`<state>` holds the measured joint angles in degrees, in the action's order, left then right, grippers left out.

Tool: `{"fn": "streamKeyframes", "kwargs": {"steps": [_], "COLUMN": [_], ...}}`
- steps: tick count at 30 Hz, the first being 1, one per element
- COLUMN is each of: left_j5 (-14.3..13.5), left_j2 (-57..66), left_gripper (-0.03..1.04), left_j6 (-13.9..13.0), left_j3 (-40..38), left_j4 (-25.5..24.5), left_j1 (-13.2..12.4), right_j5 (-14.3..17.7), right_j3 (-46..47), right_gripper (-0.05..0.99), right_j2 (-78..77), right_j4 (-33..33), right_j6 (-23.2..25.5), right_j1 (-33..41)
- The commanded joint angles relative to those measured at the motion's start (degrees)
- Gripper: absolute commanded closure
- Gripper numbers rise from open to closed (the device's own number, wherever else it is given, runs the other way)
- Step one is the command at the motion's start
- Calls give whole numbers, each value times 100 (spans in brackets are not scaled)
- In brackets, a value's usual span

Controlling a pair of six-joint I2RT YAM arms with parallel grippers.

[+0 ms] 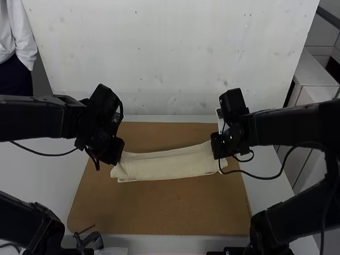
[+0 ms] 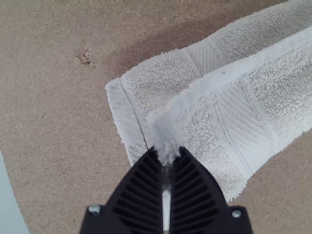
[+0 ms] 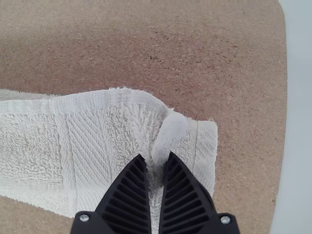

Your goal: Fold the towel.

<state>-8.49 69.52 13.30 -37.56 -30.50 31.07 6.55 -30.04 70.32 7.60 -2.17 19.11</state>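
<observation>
Cream terry towel [image 1: 170,164] folded into a strip on brown board [image 1: 159,207]; left gripper [image 2: 169,150] and right gripper [image 3: 156,157] each pinch an upper-layer corner. Risk: uneven pull would skew the upper layer; shallow pinch could let a corner slip

The towel [image 1: 170,166] lies on the board [image 1: 159,210], atop the table [image 1: 45,175]. At the towel's nine o'clock end is the left gripper [image 1: 112,151], at three o'clock the right gripper [image 1: 220,146].
</observation>
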Motion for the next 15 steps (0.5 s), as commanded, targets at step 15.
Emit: {"fn": "streamKeyframes", "kwargs": {"steps": [15], "left_j5": [-636], "left_j2": [1310], "left_gripper": [100], "left_j6": [-231], "left_j3": [-454], "left_j4": [1081], "left_j1": [-585], "right_j5": [180], "right_j3": [-476], "right_gripper": [91], "right_j2": [1387], "right_j4": [-803], "right_j6": [77], "right_j1": [-303]}}
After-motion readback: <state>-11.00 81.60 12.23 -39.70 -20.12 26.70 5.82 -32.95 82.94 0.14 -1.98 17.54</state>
